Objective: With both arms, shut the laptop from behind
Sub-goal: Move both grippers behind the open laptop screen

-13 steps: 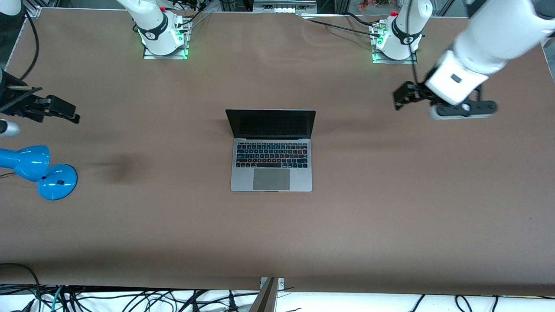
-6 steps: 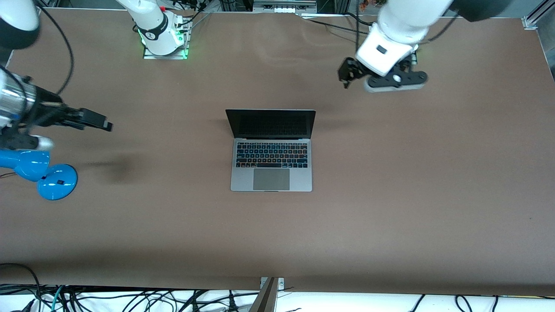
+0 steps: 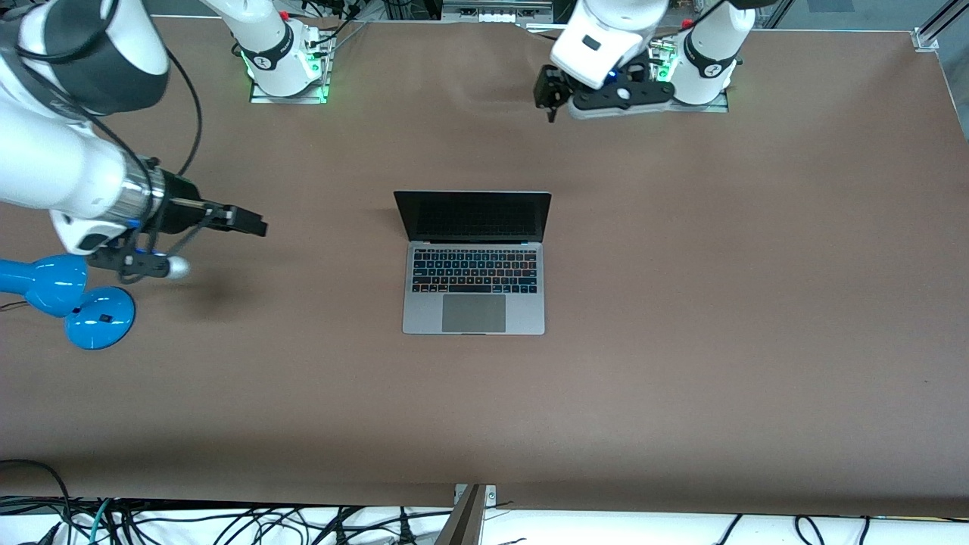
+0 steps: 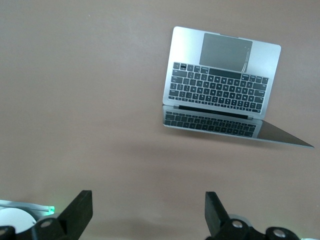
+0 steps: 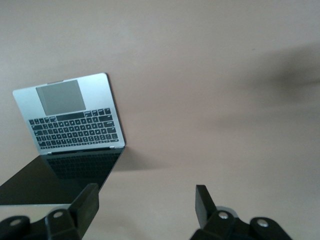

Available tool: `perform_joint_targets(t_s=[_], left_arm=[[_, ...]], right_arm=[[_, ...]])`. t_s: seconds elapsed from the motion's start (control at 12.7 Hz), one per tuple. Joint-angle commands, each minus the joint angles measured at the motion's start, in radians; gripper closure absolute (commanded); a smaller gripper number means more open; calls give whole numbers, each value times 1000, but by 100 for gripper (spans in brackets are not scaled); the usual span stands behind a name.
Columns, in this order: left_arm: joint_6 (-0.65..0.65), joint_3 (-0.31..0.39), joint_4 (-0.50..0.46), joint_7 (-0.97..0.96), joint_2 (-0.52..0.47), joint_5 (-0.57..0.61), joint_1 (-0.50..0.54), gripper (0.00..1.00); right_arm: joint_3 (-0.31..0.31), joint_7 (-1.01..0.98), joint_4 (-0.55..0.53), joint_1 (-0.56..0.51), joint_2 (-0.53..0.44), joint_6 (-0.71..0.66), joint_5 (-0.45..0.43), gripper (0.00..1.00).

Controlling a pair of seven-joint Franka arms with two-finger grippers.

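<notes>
Brown table (image 3: 681, 341), open laptop (image 3: 473, 288), blue lamp (image 3: 68, 299), cables along edge (image 3: 227, 522)

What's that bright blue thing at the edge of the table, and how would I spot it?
Start from the open laptop in the middle of the brown table, then look along the table toward the right arm's end. There, just under the right gripper, lies the blue lamp. It is the only glossy, brightly coloured thing, with a round base and a rounded shade.
</notes>
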Motion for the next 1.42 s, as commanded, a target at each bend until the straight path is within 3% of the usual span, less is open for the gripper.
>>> perform_joint_targets(t_s=[0.0, 0.24, 0.47, 0.55, 0.79, 0.87, 1.34], left_arm=[[45, -57, -46, -58, -12, -9, 12, 2], [121, -109, -118, -95, -13, -6, 12, 2], [206, -128, -191, -109, -12, -6, 10, 13], [223, -128, -205, -109, -6, -7, 10, 24], [227, -128, -199, -106, 40, -7, 10, 85], [227, -128, -192, -108, 68, -6, 10, 100], [230, -117, -143, -100, 201, 28, 16, 100]], right_arm=[[-5, 17, 4, 59, 19, -3, 25, 21], [-5, 113, 4, 119, 49, 3, 91, 30], [-6, 144, 4, 182, 85, 3, 86, 30], [-6, 166, 4, 197, 88, 3, 79, 30], [-6, 177, 4, 254, 118, 5, 88, 30], [-6, 187, 4, 271, 137, 9, 89, 30], [-5, 266, 2, 323, 142, 54, 132, 34]])
